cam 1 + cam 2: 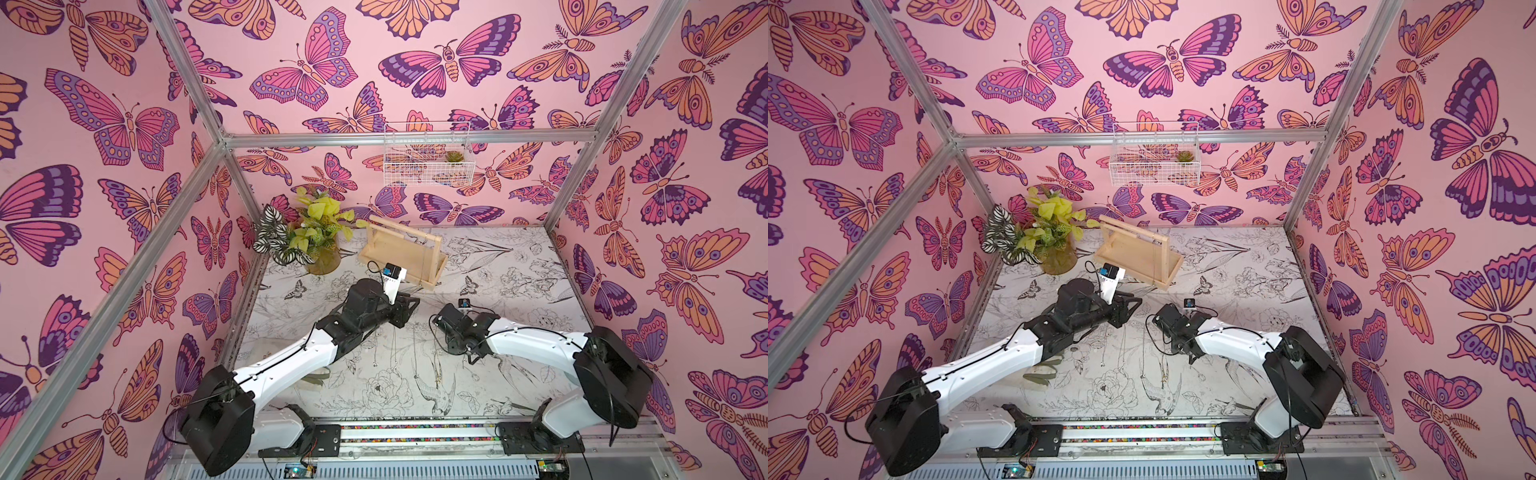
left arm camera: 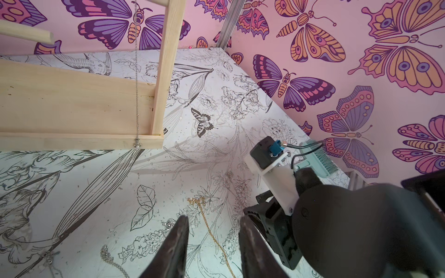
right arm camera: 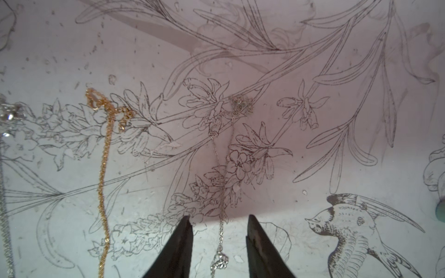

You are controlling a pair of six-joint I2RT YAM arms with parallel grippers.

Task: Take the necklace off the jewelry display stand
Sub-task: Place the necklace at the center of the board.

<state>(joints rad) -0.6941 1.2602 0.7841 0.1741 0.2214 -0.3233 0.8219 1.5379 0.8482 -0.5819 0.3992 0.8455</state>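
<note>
My left gripper (image 2: 213, 217) has its jaws apart with nothing between them. Only printed tabletop and a loose gold chain (image 2: 212, 231) show past the tips. The right gripper (image 3: 219, 216) is parted too. It hangs low over the table (image 1: 519, 299), and a silver chain (image 3: 221, 240) lies flat on the surface in the gap, not gripped.

Beyond the left jaws stands the jewelry display stand (image 2: 72, 106), pale bare wood and near but not touched. The necklace (image 2: 137, 79) hangs on it just beside one upright (image 2: 166, 72). It drops from the top crossbar (image 1: 405, 229) down across the base board, and its small pendant (image 2: 137, 144) rests at the board's front edge. It is a very fine silver chain, hard to pick out in both top views.

I expect it to be nearly weightless, limp and slippery, quick to swing or snag. I'd pinch the hanging run midway up, well above the pendant, and close gently so the links do not slip through. How it is fastened at the bar I cannot see.
</note>
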